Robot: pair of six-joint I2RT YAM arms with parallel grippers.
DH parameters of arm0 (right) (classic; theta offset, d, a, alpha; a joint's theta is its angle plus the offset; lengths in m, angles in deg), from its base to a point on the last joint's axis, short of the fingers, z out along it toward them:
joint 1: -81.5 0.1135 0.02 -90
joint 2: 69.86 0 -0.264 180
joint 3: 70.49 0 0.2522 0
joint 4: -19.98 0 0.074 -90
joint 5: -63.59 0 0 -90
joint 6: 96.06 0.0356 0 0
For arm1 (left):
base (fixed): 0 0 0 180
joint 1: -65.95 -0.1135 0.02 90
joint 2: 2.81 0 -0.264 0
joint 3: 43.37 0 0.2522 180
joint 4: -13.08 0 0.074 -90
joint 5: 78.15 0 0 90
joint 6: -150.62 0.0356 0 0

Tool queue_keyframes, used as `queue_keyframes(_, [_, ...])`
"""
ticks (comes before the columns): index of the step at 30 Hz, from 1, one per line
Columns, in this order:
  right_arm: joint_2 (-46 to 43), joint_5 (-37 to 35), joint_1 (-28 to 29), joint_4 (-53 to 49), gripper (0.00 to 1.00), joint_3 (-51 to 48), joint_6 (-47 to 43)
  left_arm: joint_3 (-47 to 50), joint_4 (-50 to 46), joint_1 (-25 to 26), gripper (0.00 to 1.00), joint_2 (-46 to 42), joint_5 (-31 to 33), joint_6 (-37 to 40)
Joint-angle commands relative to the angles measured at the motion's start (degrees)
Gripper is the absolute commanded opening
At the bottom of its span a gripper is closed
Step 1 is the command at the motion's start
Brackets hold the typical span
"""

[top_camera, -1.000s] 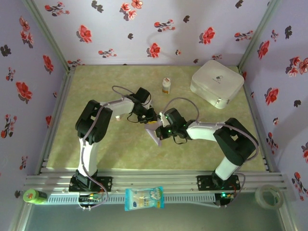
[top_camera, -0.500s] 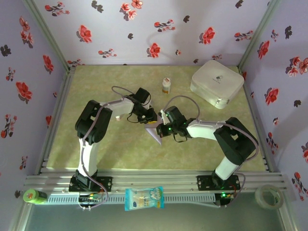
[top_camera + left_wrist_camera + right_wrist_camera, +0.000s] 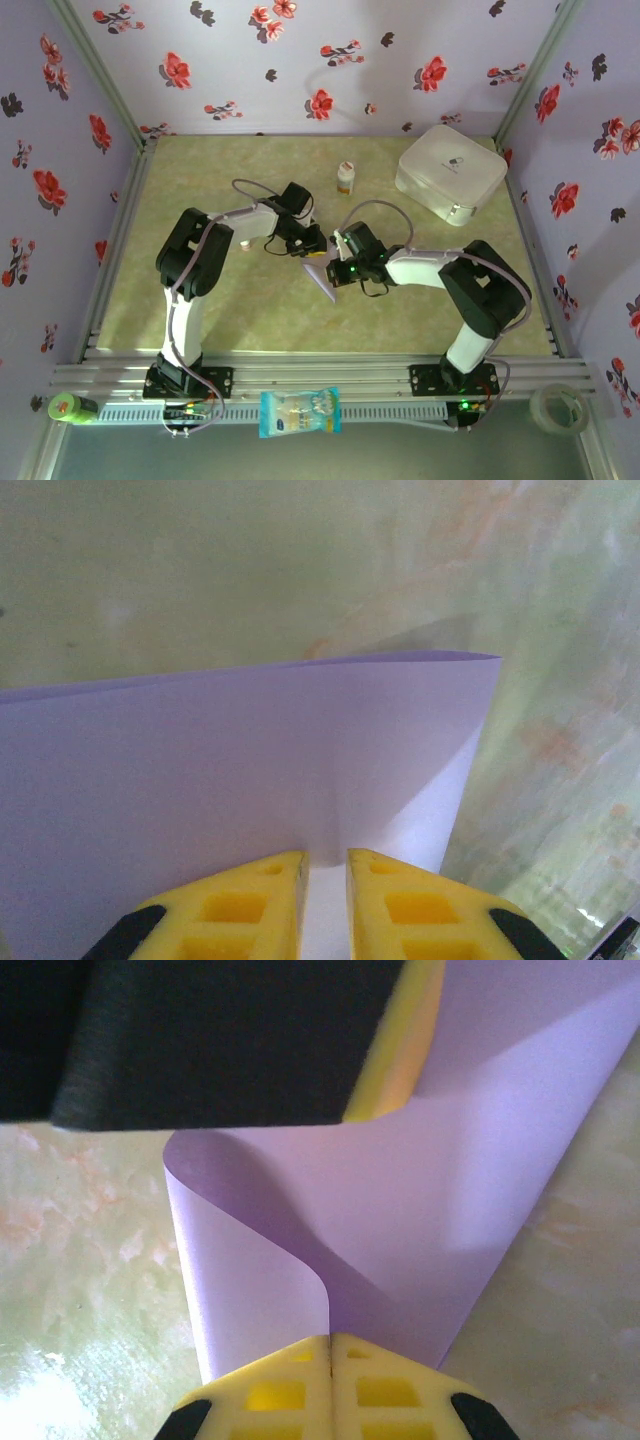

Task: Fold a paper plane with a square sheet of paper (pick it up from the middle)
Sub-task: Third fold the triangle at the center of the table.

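At the middle of the worktop (image 3: 200, 170), between the two arms, the square sheet of paper (image 3: 322, 278) is held from one side; I cannot tell whether its lower corner touches the surface. The right pincer (image 3: 330, 1342) has its jaws pressed flat together on one edge, and the paper curls up from it in a loose roll. The left pincer (image 3: 326, 860) is partly open over the sheet and does not grip it yet. The curl is soft, not creased.

Once both pincers grip, the risk is the arms pulling apart or twisting out of step, since thin paper would tear at a pinch point or slip free. If they push together unevenly, the bend could flatten off-centre and set a crooked crease, spoiling the plane's centre line.
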Motion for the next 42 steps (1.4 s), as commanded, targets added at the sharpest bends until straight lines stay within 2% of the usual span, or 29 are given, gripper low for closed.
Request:
queue_keyframes(1, [1.2, -1.0, -0.3, 0.3, 0.0, 1.4, 0.7, 1.0, -1.7, 0.3, 0.19, -0.4, 2.3, -0.7])
queue_keyframes(42, [0.9, -1.8, -0.3, -3.5, 0.0, 1.7, 0.8, 2.2, -0.3, 0.3, 0.17, -1.0, 2.4, -1.7])
